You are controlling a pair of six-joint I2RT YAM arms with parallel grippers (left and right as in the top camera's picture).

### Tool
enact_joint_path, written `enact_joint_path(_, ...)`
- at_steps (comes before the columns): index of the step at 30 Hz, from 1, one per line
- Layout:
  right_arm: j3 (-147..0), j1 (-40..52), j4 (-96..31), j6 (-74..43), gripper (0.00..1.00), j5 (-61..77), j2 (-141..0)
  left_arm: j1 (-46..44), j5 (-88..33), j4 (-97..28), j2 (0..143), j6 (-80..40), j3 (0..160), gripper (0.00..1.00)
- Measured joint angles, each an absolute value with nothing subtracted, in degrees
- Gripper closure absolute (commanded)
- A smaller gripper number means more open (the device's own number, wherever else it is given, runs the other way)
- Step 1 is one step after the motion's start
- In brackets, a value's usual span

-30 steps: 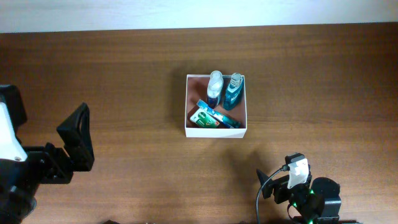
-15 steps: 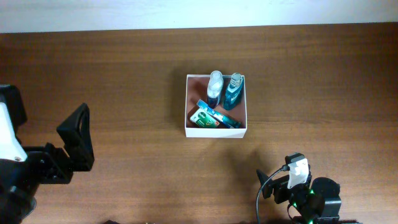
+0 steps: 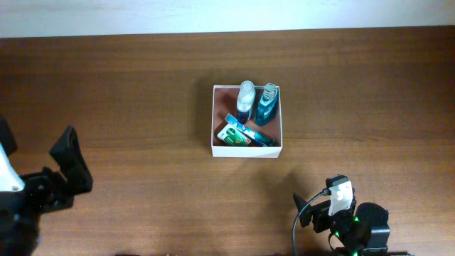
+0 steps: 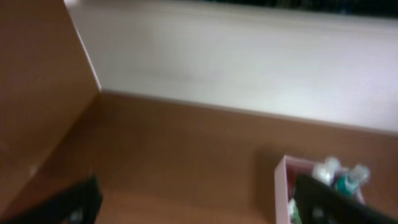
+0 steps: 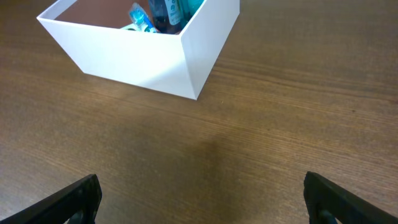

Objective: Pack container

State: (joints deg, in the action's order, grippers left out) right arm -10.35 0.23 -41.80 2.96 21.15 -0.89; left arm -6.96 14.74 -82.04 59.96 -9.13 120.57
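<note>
The container (image 3: pixel 246 149) is a square white-walled box with a reddish-brown inside at the table's middle. It holds a white-capped bottle (image 3: pixel 245 93), a teal bottle (image 3: pixel 266 104), a blue tube (image 3: pixel 249 129) and a green carton (image 3: pixel 234 135). It also shows in the right wrist view (image 5: pixel 134 59) and, blurred, in the left wrist view (image 4: pixel 281 186). My left gripper (image 3: pixel 70 171) is open and empty at the far left, well away from the box. My right gripper (image 3: pixel 307 210) is open and empty near the front right; its fingers frame bare wood (image 5: pixel 199 196).
The wooden table (image 3: pixel 142 92) runs to a pale wall edge at the back (image 3: pixel 213 18). The right arm's wrist with a green light (image 3: pixel 355 231) sits at the front right.
My left arm has pulled back to the left and down, away from the table's middle. The right arm and the box's contents have not moved.
</note>
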Motion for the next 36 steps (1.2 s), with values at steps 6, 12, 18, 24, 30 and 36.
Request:
enact_joint_path(6, -10.3, 0.3, -41.7, 3.0, 0.01, 21.2, -0.9, -3.6, 6.0, -55.0, 44.3, -8.8, 84.0, 0.00)
enact_joint_path(12, -10.3, 0.3, -41.7, 3.0, 0.01, 21.2, -0.9, -3.6, 0.3, -40.8, 30.1, -8.8, 53.1, 0.01)
enact_joint_path(18, -10.3, 0.4, -41.7, 2.9, 0.01, 21.2, -0.9, -3.6, -2.8, -34.4, 16.2, -9.6, 31.8, 0.00)
enact_joint_path(24, -10.3, 0.4, -41.7, 3.0, 0.01, 21.2, -0.9, -3.6, -3.7, -32.1, 8.3, -13.3, 18.5, 0.00)
enact_joint_path(30, -10.3, 0.4, -41.7, 3.0, 0.01, 21.2, -0.9, -3.6, -4.0, -31.7, 3.0, -15.9, 11.9, 0.01)
enact_joint_path(36, -10.3, 0.4, -41.7, 2.9, 0.01, 21.2, -0.9, -3.6, -4.1, -31.3, 1.0, -16.6, 8.8, 0.01)
